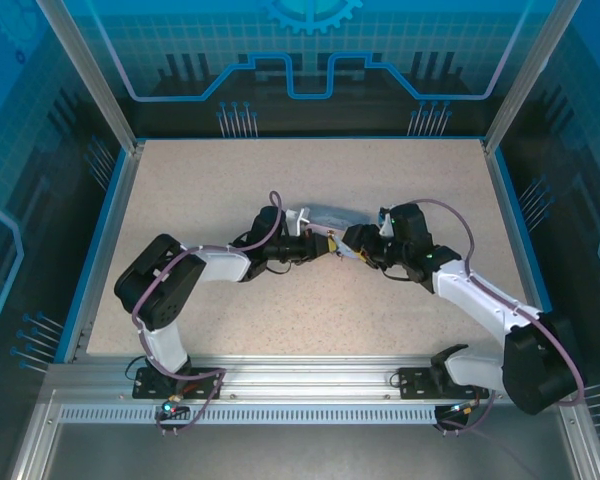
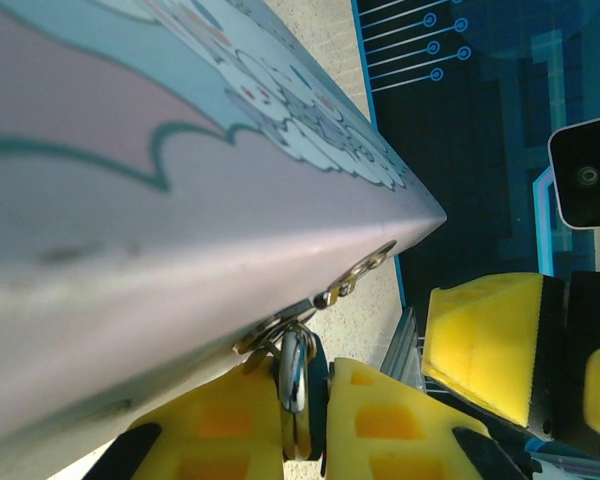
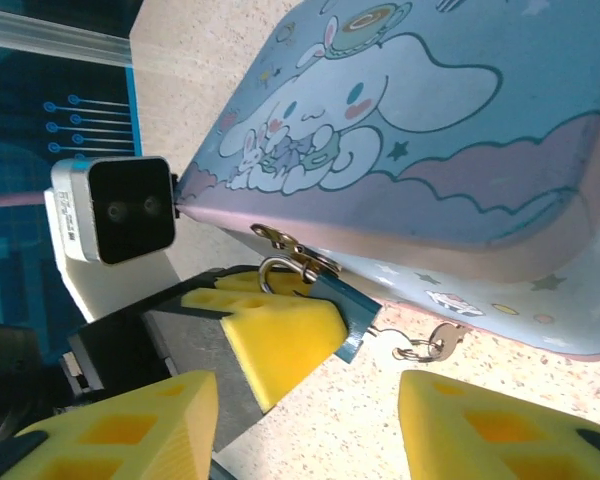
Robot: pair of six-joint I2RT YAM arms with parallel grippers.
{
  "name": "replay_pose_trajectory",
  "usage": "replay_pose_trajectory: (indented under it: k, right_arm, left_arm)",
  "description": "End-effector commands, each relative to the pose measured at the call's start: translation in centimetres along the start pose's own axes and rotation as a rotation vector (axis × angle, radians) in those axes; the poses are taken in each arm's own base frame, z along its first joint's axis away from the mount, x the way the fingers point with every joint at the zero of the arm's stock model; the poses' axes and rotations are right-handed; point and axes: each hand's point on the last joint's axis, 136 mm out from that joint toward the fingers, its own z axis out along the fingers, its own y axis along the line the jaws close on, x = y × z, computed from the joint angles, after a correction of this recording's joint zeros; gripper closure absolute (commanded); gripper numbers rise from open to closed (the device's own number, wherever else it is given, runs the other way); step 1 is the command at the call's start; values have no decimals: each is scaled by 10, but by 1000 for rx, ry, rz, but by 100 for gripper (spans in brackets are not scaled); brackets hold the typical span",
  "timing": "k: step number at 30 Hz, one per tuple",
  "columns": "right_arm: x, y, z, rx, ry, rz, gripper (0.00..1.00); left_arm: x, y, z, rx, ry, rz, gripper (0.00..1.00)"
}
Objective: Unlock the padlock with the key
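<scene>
A small blue padlock [image 3: 358, 308] hangs by its silver shackle from the gold hasp of a light blue cartoon tin [image 3: 420, 120]. My left gripper [image 2: 305, 425] is shut on the padlock [image 2: 294, 370], with a yellow pad on each side of it. A tiny silver key [image 3: 446, 339] on a wire ring sits just past the padlock's lower end, close to the tin's wall. A thin link runs from the ring to the lock's base. My right gripper [image 3: 310, 440] stands open just short of the key, with only table between its yellow fingers.
From above, both grippers [image 1: 337, 248] meet at the near side of the tin [image 1: 325, 214] in the middle of the speckled table [image 1: 180, 200]. Blue walls and metal posts ring the table. The left arm's white wrist camera [image 3: 115, 210] is close to the tin's corner.
</scene>
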Motion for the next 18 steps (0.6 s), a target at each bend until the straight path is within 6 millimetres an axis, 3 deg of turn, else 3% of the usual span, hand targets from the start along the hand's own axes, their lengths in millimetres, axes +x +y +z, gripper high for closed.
replay_pose_trajectory:
  k: [1,4,6,12,15,18]
  right_arm:
    - [1,-10,6,20,13,-11,51]
    - [1,-16,15,20,17,-1,52]
    - [0,-18,21,20,20,3,52]
    - [-9,-20,38,10,9,4,52]
    - [-13,-19,46,12,12,6,52]
    - [-15,-21,53,18,19,10,52]
  left_arm:
    - [2,-7,0,22,21,34,100]
    - [9,2,-2,6,34,28,94]
    - [15,10,-3,-13,46,20,76]
    - [29,30,-8,-57,51,-1,44]
    - [29,35,-11,-64,41,-7,34]
    - [27,37,-15,-72,31,-9,31]
